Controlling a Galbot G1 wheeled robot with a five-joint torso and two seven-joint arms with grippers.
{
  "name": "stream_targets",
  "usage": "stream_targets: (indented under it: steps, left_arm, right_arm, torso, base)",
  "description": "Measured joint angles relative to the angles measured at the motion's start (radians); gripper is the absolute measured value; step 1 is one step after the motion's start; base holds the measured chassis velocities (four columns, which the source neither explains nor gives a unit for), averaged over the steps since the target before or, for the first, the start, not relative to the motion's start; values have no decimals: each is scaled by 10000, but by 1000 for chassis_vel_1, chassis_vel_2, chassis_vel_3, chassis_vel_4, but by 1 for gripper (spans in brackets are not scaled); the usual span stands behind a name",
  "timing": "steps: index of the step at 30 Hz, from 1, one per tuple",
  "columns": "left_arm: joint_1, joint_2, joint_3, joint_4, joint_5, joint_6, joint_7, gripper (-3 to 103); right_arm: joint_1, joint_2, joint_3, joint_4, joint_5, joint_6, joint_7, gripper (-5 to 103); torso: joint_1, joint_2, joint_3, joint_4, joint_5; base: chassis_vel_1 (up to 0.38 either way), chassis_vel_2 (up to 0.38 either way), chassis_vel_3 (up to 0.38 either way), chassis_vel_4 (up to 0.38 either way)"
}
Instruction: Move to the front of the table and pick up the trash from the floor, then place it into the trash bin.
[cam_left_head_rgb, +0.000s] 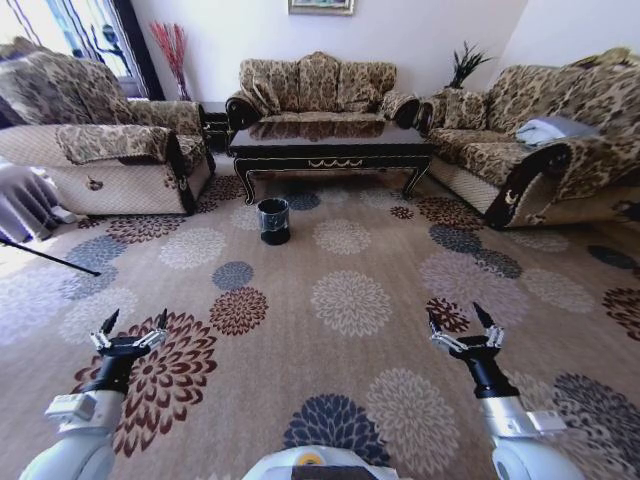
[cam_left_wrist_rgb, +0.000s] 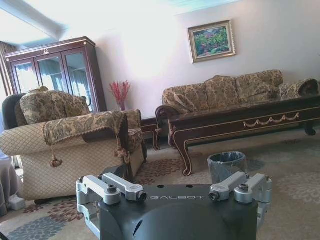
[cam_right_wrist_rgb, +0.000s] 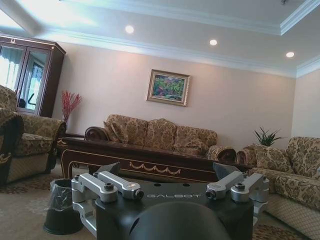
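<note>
table: long glossy dark wood coffee table (cam_left_head_rgb: 330, 150), landmark here
bin: small black cylindrical trash bin (cam_left_head_rgb: 274, 220), just in front of it
left gripper (cam_left_head_rgb: 135, 324): released, well short of table
right gripper (cam_left_head_rgb: 461, 318): released too, same deal

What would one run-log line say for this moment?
stage: short of table | left gripper: open, empty, high | right gripper: open, empty, high | trash bin: on carpet before table

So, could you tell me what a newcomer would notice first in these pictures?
The floor, a carpet of big flower medallions, fills the foreground, with the left gripper and right gripper held open above it. Farther off, the dark table stands among patterned sofas, the trash bin on the carpet before it.
</note>
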Motion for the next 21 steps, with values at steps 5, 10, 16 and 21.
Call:
stream_targets:
  steps: [5,10,16,21]
  left_arm:
    - [0,0,0,0,0,0,0,100]
    - [0,0,0,0,0,0,0,100]
    - [0,0,0,0,0,0,0,100]
    - [0,0,0,0,0,0,0,100]
  right_arm:
    - [0,0,0,0,0,0,0,100]
    - [0,0,0,0,0,0,0,100]
    - [0,0,0,-1,0,0,0,100]
    - [0,0,0,0,0,0,0,100]
  torso:
    - [56,150,93,0,0]
    - [107,354,244,0,0]
    - [185,621,436,0,0]
    - [244,795,548,0,0]
  base:
    - [0,0,0,0]
    - [0,0,0,0]
    - [0,0,0,0]
    - [0,0,0,0]
